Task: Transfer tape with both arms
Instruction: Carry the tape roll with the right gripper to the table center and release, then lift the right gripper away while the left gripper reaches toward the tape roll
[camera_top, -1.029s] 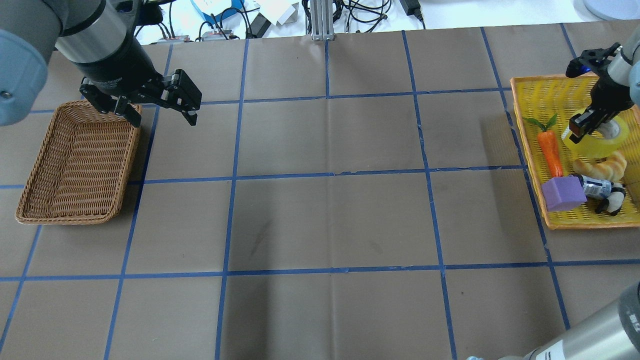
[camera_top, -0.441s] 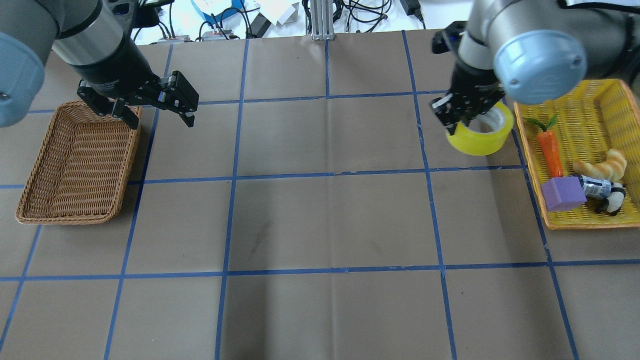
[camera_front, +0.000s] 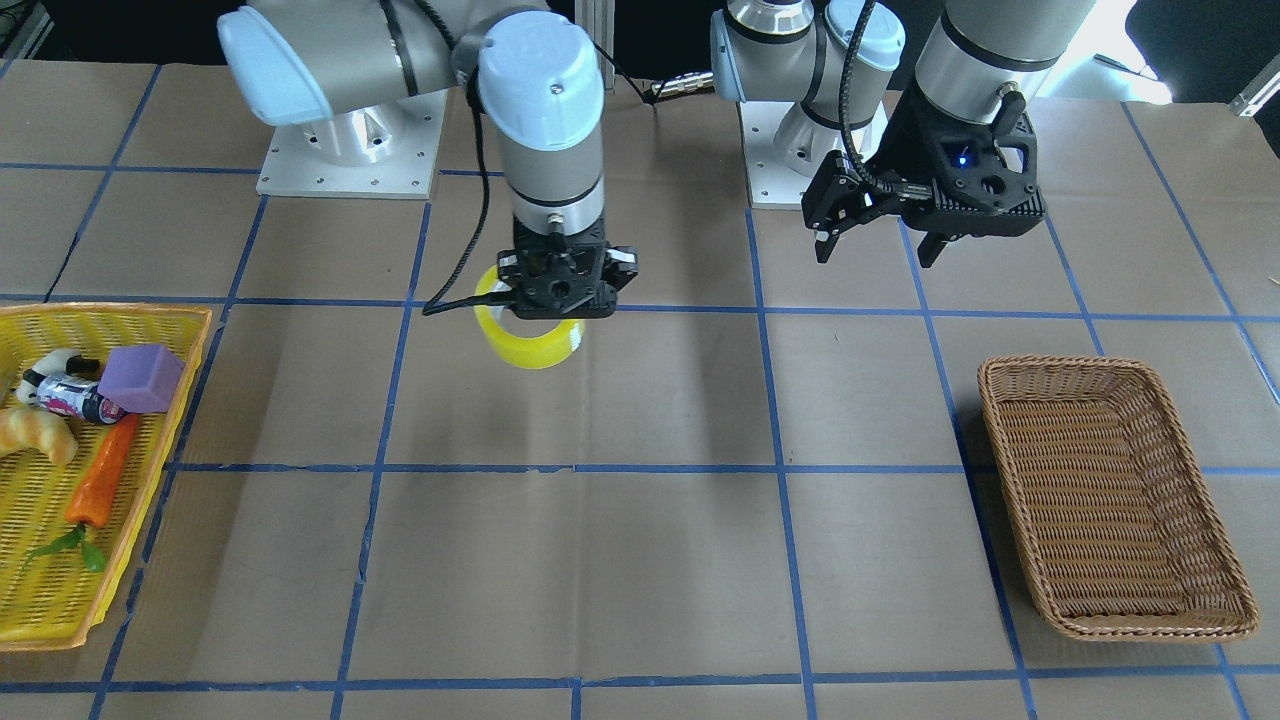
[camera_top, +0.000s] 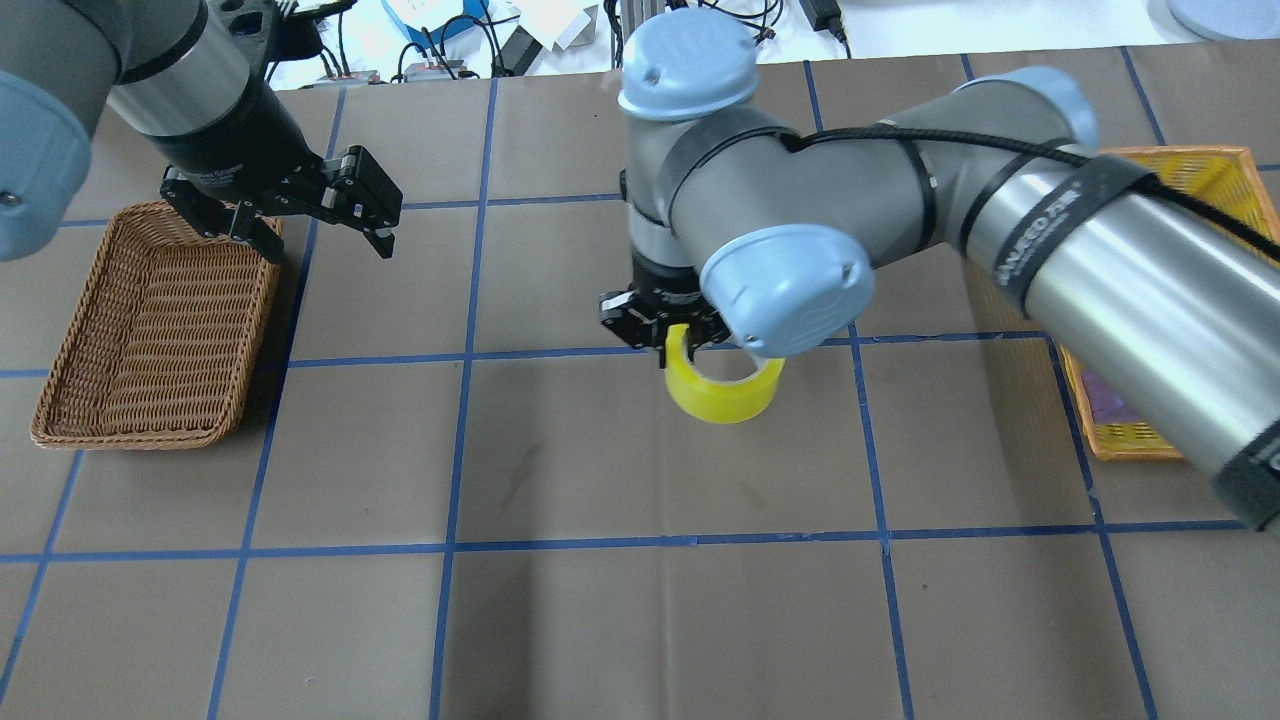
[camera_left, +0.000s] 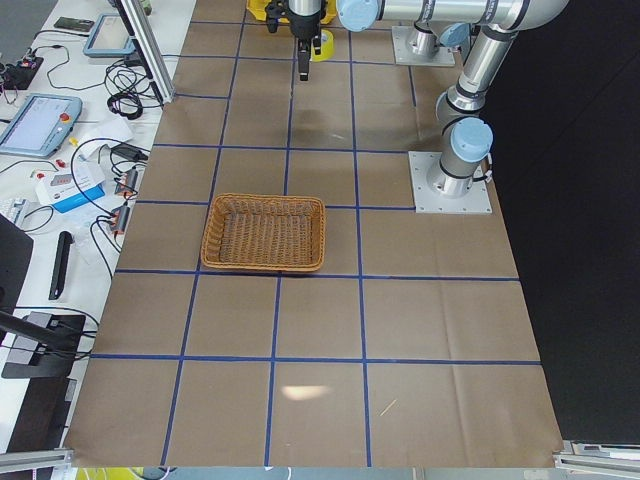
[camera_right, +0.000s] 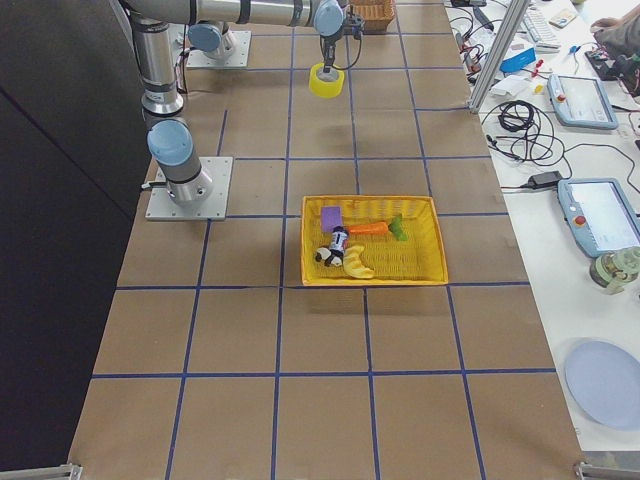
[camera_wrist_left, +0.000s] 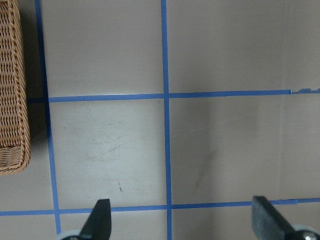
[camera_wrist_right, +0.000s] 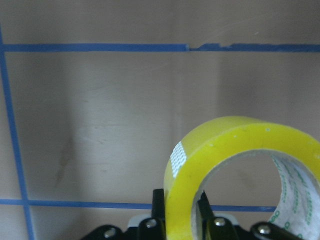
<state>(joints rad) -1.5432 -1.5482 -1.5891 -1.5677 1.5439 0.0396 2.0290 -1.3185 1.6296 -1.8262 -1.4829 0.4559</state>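
**Tape held above mid-table by right gripper**

The tape is 1 translucent yellow roll with a grey-white core. It hangs tilted above the table's middle, clear of the surface. The right gripper pinches its wall, 1 finger inside the ring and 1 outside. The left gripper hangs spread wide and empty, well apart from the tape.

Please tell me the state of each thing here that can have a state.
tape, held in the air, gripped at its rim
right claw, shut on the tape
left claw, open, holding nothing
basket, empty
tray, holding toys
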